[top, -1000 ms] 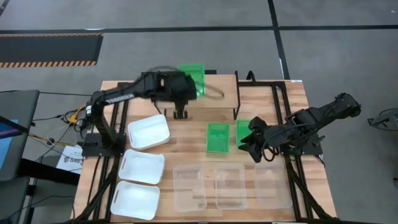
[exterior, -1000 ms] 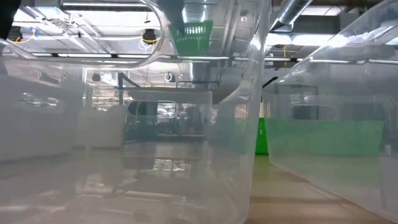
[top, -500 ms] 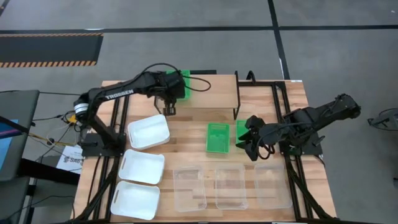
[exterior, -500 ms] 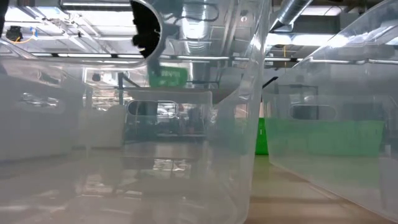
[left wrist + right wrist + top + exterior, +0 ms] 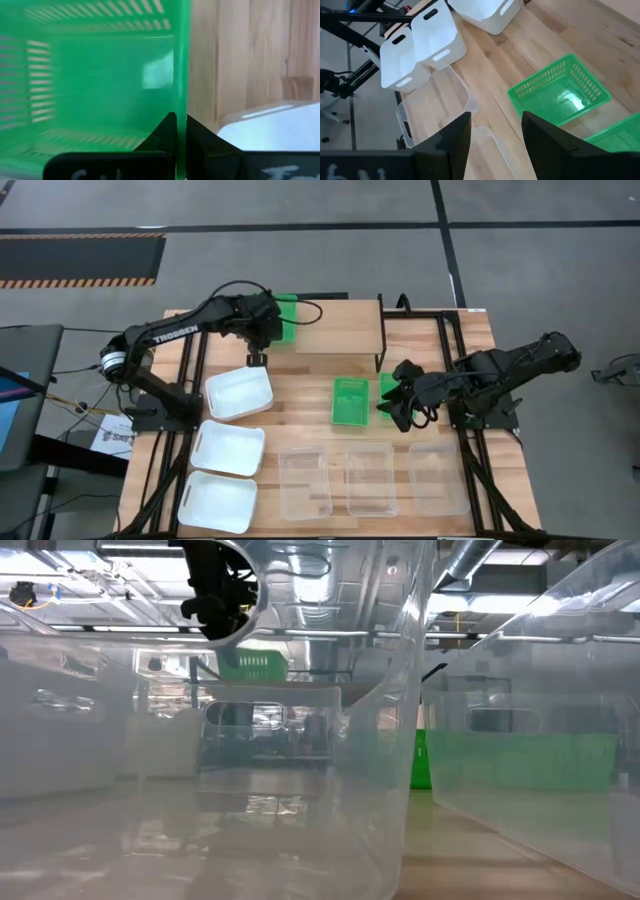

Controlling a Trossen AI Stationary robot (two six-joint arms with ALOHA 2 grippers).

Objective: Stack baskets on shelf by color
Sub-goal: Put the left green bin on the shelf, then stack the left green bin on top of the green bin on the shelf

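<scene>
My left gripper is shut on a green basket over the left end of the shelf; the low view shows the gripper above the basket. Two more green baskets sit on their bases on the table. My right gripper hovers open over the right-hand one. Three white baskets stand in a row at the left, and three clear ones along the near edge. My left gripper pinches the green basket's side wall, the one toward the table's near edge, with one finger inside the tub and one outside. The fingers come from above, pointing down. The basket hangs upright below them; whether its base touches the shelf I cannot tell.
Black metal frames run along both table sides, and shelf legs stand near the green baskets. The clear tubs fill the low view. Bare board lies right of the held basket. Cables trail off the table's left side.
My left arm has carried the green basket from the middle of the shelf toward its left end and lowered it. My right gripper has crept a little toward the table's left, over the right-hand green basket, staying open.
</scene>
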